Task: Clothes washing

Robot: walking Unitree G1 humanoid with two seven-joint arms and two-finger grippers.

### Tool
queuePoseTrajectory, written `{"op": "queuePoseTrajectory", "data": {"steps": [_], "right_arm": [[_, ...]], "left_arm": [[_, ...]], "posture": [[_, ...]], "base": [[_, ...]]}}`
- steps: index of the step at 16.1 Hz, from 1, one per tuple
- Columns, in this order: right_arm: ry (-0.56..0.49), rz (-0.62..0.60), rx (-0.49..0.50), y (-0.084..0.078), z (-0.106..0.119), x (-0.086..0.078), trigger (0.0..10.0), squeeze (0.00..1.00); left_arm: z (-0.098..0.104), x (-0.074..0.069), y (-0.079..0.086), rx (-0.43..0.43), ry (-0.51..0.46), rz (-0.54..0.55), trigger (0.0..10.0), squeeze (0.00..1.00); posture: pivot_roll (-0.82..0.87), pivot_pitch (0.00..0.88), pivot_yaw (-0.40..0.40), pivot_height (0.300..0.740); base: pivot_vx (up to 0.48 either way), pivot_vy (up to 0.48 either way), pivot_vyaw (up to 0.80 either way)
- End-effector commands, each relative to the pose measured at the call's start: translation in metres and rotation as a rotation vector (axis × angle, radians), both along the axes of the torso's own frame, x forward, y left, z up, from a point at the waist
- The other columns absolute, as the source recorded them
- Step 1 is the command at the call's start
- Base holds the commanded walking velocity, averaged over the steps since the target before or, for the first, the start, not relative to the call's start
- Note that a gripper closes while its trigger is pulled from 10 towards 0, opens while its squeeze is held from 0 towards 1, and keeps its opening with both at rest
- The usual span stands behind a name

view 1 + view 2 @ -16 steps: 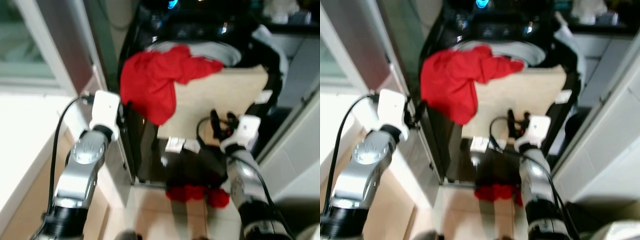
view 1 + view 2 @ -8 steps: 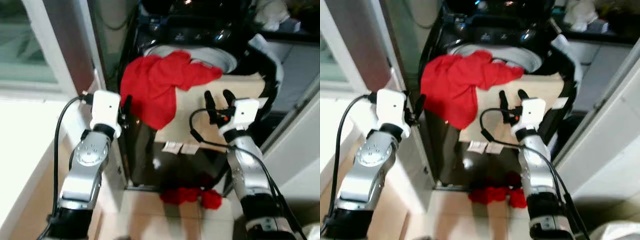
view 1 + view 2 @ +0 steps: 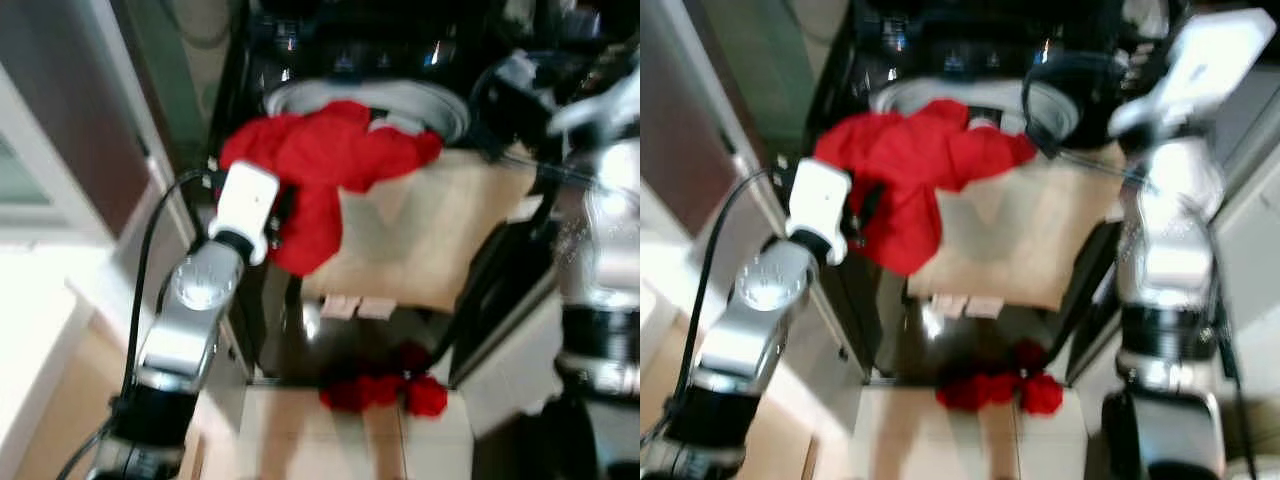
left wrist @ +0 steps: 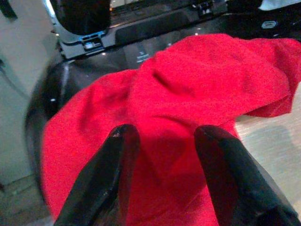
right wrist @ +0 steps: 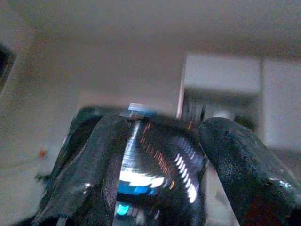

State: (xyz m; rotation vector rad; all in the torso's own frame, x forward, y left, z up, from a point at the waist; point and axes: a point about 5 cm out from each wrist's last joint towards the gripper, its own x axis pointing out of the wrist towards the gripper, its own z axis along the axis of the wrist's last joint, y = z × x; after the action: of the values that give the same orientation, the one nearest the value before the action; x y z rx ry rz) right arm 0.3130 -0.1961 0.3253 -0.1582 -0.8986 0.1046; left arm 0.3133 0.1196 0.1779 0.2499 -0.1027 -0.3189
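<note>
A: Eye views: which step is in hand?

B: Loading, by my reading; a red garment (image 3: pixel 320 165) hangs over the front rim of the washer (image 3: pixel 370 95), part on the drum opening, part down the front, beside a beige panel (image 3: pixel 440 235); the left gripper (image 3: pixel 280 215) is at the hanging part, low on the cloth; whether it touches the cloth cannot be told here; more red cloth (image 3: pixel 385 390) lies on the floor at the washer's foot; the right arm (image 3: pixel 1170 200) is raised at the washer's right side, blurred.

A: Left wrist view: how do the fingers (image 4: pixel 117 160) stand?

B: Apart, a wide gap between them; the garment (image 4: pixel 188 94) lies just beyond and between the tips; nothing is clamped; contact cannot be told.

A: Right wrist view?

B: The right gripper (image 5: pixel 160 155) points up toward wall and ceiling; its fingers are spread, holding nothing; a glossy dark curved surface (image 5: pixel 155 160) with blue glints lies between them.

A: What does the next move call for?

B: Probably closing the left fingers on the hanging fold, then lifting it over the rim into the drum; the floor cloth remains to be gathered.
</note>
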Motion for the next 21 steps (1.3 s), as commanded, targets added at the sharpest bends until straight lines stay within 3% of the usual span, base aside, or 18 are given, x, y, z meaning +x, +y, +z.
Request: {"op": "queuePoseTrajectory", "data": {"steps": [1, 2, 6, 9, 12, 18, 21], "right_arm": [[-0.019, -0.044, -0.015, -0.007, 0.006, -0.003, 10.0, 0.21], [-0.036, -0.055, -0.053, -0.005, 0.01, -0.005, 10.0, 0.21], [-0.039, -0.063, -0.045, -0.008, 0.016, -0.006, 10.0, 0.21], [-0.063, -0.085, -0.053, -0.008, 0.02, -0.005, 10.0, 0.21], [-0.057, -0.086, -0.052, -0.008, 0.018, -0.003, 10.0, 0.22], [-0.045, -0.088, -0.049, -0.008, 0.012, 0.0, 10.0, 0.22], [-0.046, -0.084, -0.059, -0.008, 0.012, 0.0, 10.0, 0.22]], "left_arm": [[0.003, 0.003, 0.0, -0.046, 0.004, 0.011, 10.0, 0.0], [0.001, 0.004, 0.0, -0.065, 0.013, 0.024, 10.0, 0.0], [0.004, 0.003, -0.003, -0.077, -0.033, 0.039, 10.0, 0.0], [0.032, -0.003, -0.009, -0.027, -0.24, 0.003, 10.0, 0.0], [0.041, -0.008, -0.021, 0.028, -0.301, -0.074, 10.0, 0.0], [0.04, -0.005, -0.027, 0.077, -0.279, -0.101, 10.0, 0.0], [0.036, -0.003, -0.013, 0.111, -0.146, -0.127, 10.0, 0.0]], "posture": [[-0.06, 0.0, 0.02, 0.74], [-0.07, 0.0, 0.023, 0.74], [-0.08, 0.0, 0.019, 0.74], [-0.07, 0.0, 0.011, 0.74], [-0.07, 0.0, 0.006, 0.74], [-0.06, 0.0, 0.007, 0.74], [-0.07, 0.0, 0.006, 0.74]], "base": [[0.36, 0.319, 0.0], [0.386, 0.285, 0.0], [0.417, 0.121, 0.0], [0.428, 0.0, 0.0], [0.43, 0.0, 0.0], [0.425, 0.086, 0.0], [0.0, 0.0, 0.0]]}}
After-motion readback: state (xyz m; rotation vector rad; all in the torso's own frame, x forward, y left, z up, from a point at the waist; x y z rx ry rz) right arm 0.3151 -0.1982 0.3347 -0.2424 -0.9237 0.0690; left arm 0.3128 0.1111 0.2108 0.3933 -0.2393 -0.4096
